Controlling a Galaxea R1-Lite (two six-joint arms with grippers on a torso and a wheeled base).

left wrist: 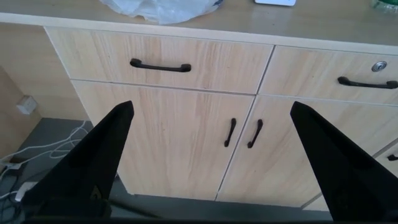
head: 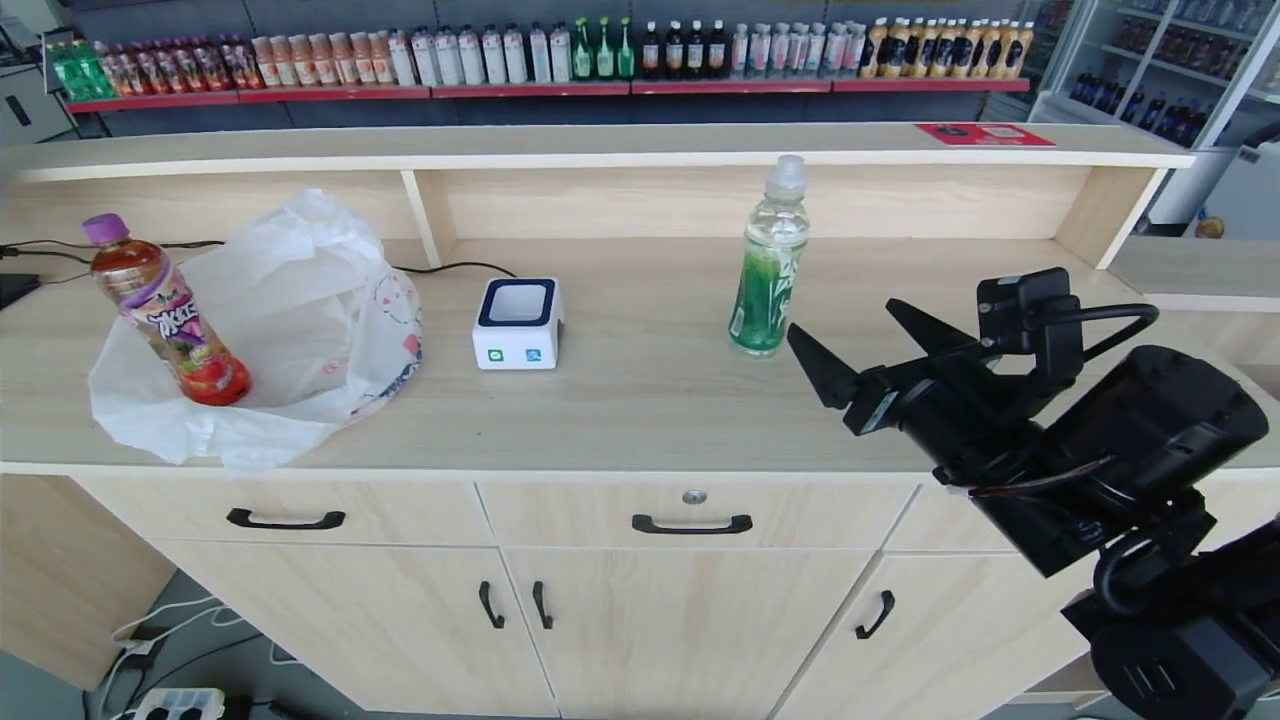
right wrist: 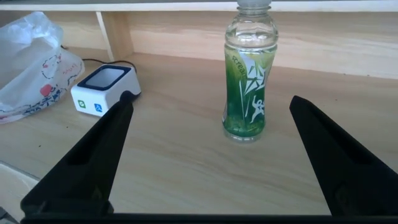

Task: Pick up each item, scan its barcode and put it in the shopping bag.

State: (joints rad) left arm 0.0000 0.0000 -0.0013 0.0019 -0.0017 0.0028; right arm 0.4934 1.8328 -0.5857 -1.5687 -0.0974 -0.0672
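A clear bottle with a green label (head: 768, 262) (right wrist: 250, 74) stands upright on the wooden counter (head: 640, 400), right of the middle. My right gripper (head: 865, 338) (right wrist: 208, 162) is open just to the bottle's right, fingers pointed at it and a short gap away. The white barcode scanner (head: 518, 322) (right wrist: 103, 89) sits at the counter's middle. At the left, a white shopping bag (head: 300, 300) (right wrist: 34, 68) lies open with a red drink bottle with a purple cap (head: 165, 315) leaning in it. My left gripper (left wrist: 211, 162) is open, just above counter height at the front edge, facing the drawers and doors.
A raised shelf (head: 600, 150) with a divider runs along the counter's back. A black cable (head: 450, 267) leads from behind the bag to the scanner. Drawers and doors with black handles (head: 691, 524) (left wrist: 160, 65) are below the counter. Bare counter lies between scanner and green bottle.
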